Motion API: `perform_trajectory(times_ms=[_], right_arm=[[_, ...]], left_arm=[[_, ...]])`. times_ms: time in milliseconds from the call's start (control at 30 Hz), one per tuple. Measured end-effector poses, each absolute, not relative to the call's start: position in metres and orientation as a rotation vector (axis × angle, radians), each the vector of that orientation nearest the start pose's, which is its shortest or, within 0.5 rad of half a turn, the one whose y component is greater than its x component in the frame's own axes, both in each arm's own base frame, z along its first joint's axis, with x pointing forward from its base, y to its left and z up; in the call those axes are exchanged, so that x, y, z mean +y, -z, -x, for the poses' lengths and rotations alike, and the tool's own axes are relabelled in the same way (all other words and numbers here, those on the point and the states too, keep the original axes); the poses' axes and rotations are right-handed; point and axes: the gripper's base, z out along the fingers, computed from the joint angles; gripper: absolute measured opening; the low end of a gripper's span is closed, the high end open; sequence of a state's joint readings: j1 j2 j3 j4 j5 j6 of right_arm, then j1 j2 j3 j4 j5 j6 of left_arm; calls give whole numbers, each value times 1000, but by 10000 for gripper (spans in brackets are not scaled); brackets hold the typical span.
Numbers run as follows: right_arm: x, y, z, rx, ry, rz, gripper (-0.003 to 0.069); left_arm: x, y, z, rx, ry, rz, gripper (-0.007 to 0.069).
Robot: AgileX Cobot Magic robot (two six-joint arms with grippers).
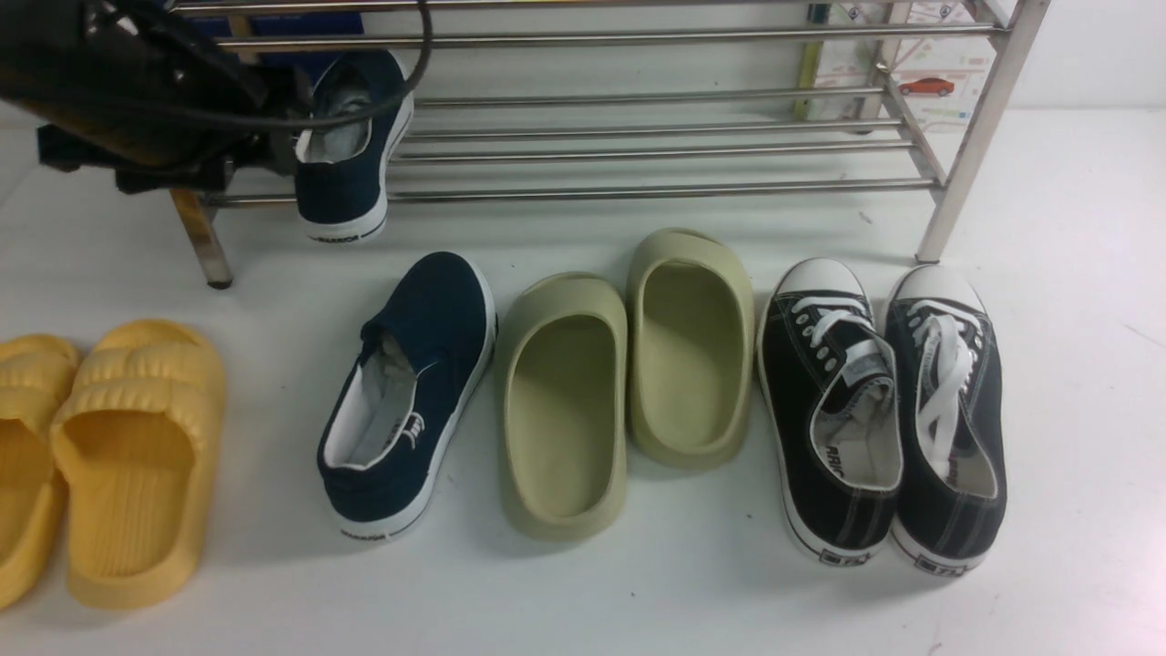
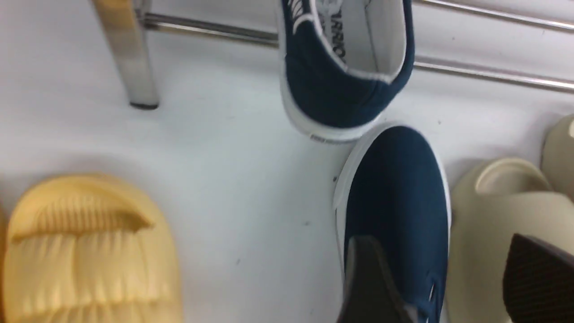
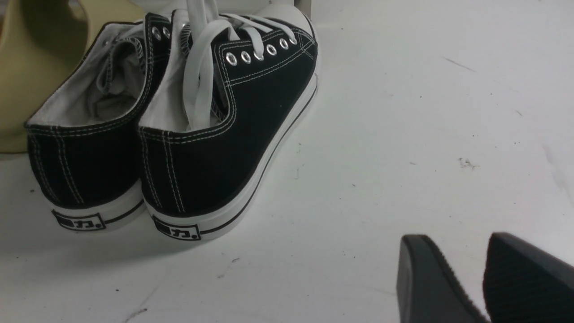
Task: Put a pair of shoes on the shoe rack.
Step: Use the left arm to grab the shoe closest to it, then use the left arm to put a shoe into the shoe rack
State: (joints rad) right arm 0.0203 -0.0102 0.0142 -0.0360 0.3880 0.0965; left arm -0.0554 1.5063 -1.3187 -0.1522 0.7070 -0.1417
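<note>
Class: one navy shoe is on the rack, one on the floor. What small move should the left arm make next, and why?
Probably lower the left gripper toward the floor shoe. Its jaws stand open and empty, the first shoe already rests on the rack, and its mate is not yet there.

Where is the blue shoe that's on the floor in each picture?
Front view: the blue shoe on the floor lies left of centre, beside the olive-green clogs.
Left wrist view: it lies between the yellow slipper and the clogs, toe near the other blue shoe.
Right wrist view: not in it.
Shared landmark: the olive-green clogs, beside the black sneakers there.
</note>
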Motion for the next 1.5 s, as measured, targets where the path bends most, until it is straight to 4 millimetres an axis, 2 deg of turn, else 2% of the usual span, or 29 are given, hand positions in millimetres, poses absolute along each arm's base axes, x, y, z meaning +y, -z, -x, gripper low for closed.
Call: perform_trajectory(times_ms=[67,133,267,333,400,467,500,567,600,700,733,900,1033,1100,1233,1500], right_arm=[[0,-174,-52,1875,-45,-50,237],[0,-174,-52,1875,-45,-50,237],[0,-174,-52,1875,-45,-50,237],[0,-174,-52,1875,-45,-50,237],[0,-174,-52,1875,-45,-50,237],[0,-174,-52,1875,-45,-50,237],[0,-174,-52,1875,-45,-50,237],[0,-174,-52,1875,-45,-50,237],[0,-174,-52,1875,-45,-50,237],[0,-174,-52,1875,-43,-49,237],[0,-174,-52,1875,-43,-49,237],[0,-174,-52,1875,-44,-49,237],[0,-174,-52,1875,-44,-49,237],[0,-174,-52,1875,-44,-49,237],[0,-174,-52,1875,-44,-49,237],[0,-174,-52,1875,-44,-49,237]], left_arm=[[-27,-335,-324,2386,269,203,410],[-35,-308,-307,2476,277,206,407],[-60,-265,-297,2608,312,207,407],[-70,-247,-296,2669,317,229,407],[-76,-219,-300,2760,288,296,407],[-78,-200,-306,2803,264,337,407],[-78,-198,-307,2804,262,344,407],[-79,-176,-313,2846,235,369,402],[-79,-174,-315,2853,235,374,394],[-80,-173,-315,2855,233,366,363],[-80,-174,-315,2856,235,353,323],[-79,-182,-312,2841,241,330,221],[-78,-207,-301,2794,287,335,15],[-77,-230,-290,2746,330,339,3],[-77,-250,-282,2681,383,327,3],[-78,-251,-286,2637,404,336,3]])
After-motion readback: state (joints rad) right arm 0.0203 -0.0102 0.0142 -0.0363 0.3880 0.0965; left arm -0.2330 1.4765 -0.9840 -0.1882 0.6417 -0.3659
